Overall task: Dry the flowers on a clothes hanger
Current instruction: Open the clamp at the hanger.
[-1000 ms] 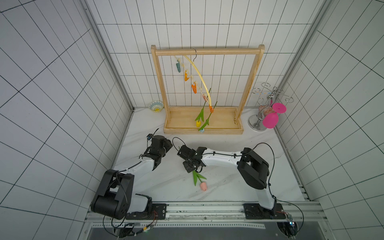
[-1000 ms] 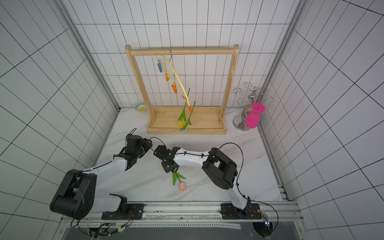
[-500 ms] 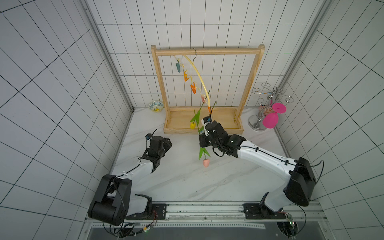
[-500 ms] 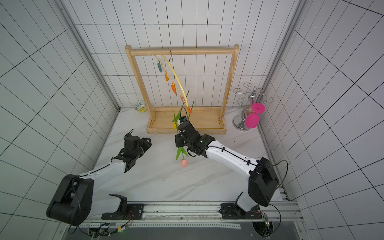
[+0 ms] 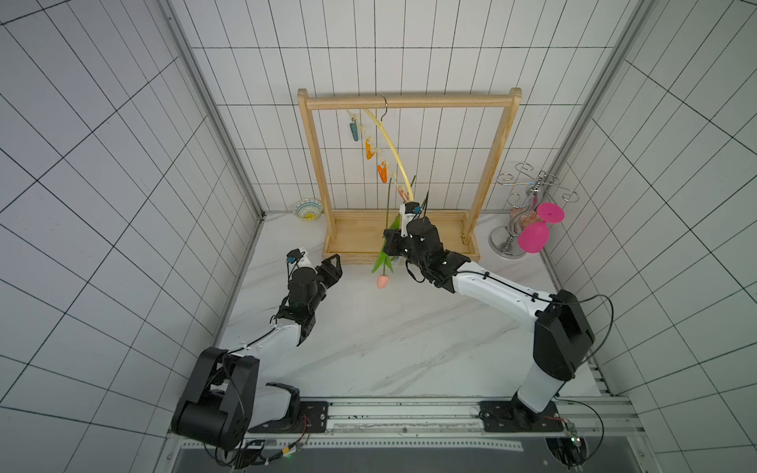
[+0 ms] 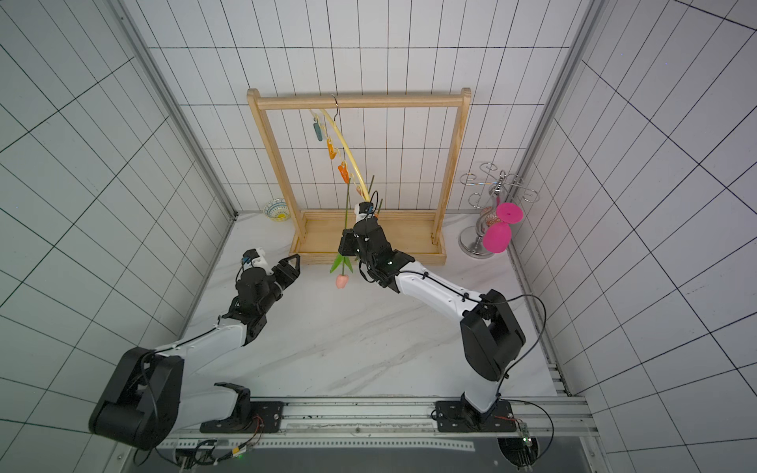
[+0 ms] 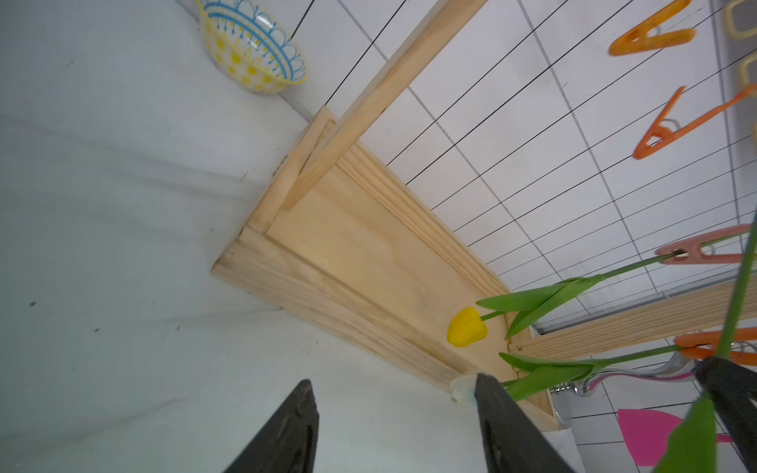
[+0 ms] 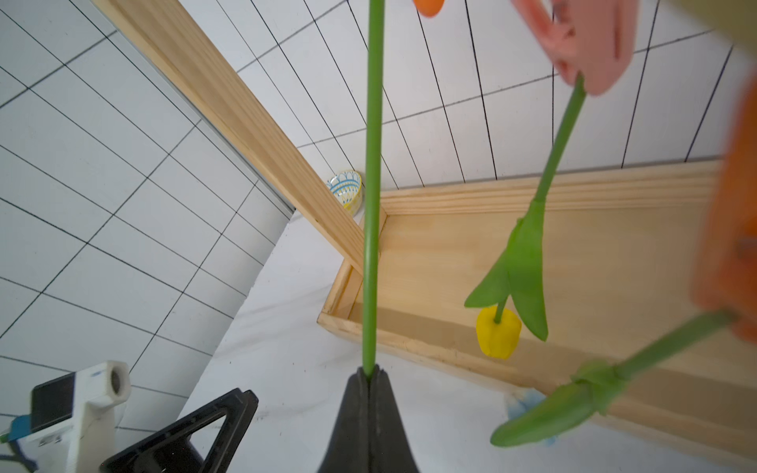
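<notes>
The right hand (image 8: 368,373) is closed on the stem of the pink tulip (image 5: 383,281) and holds it head-down above the bench (image 5: 389,336), in front of the wooden rack (image 5: 409,101). The stem top stands beside the lower end of the clothes hanger (image 5: 389,144). The yellow tulip (image 7: 467,327) hangs from the pink clip (image 7: 696,254). The white-bluish tulip (image 7: 462,389) hangs from an orange clip (image 7: 704,346). The left hand (image 7: 393,381) is open and empty.

White tiled walls (image 5: 102,172) with dark grout enclose three sides of a white, grey-veined marble tabletop (image 5: 401,340). Grey metal profiles (image 5: 223,131) line the two rear corners; an aluminium rail (image 5: 409,413) runs along the front edge. Illumination is even and diffuse.
</notes>
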You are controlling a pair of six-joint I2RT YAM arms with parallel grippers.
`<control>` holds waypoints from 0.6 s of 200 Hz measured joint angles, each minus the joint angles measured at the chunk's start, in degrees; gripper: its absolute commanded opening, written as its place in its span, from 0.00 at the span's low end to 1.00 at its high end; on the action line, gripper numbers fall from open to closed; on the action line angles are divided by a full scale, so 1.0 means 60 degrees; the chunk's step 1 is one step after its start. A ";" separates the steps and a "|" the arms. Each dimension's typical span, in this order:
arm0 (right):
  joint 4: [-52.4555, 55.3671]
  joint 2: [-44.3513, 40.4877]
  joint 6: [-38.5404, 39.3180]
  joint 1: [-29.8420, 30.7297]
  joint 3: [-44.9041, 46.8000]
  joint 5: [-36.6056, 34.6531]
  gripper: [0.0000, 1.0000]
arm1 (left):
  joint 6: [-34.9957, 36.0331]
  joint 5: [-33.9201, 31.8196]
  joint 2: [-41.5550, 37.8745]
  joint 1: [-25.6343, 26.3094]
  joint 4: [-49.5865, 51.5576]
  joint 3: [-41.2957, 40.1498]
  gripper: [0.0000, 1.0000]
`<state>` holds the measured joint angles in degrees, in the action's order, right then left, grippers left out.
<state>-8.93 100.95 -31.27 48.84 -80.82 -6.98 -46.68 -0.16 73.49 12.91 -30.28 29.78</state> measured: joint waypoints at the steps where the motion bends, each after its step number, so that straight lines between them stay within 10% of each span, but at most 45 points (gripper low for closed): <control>1: -0.0025 0.0022 0.0007 -0.0004 -0.0029 -0.0007 0.00 | 0.0011 -0.0004 0.0004 0.0000 -0.0022 0.0040 0.64; 120: -0.0280 0.1064 0.1730 -0.0787 -0.0973 0.0124 0.00 | 0.1614 0.3217 0.5293 0.0044 -0.2991 0.7351 0.65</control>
<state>-10.61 107.33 -20.88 44.12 -86.65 -6.24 -36.99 19.14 105.25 13.17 -48.23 73.89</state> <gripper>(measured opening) 0.040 0.655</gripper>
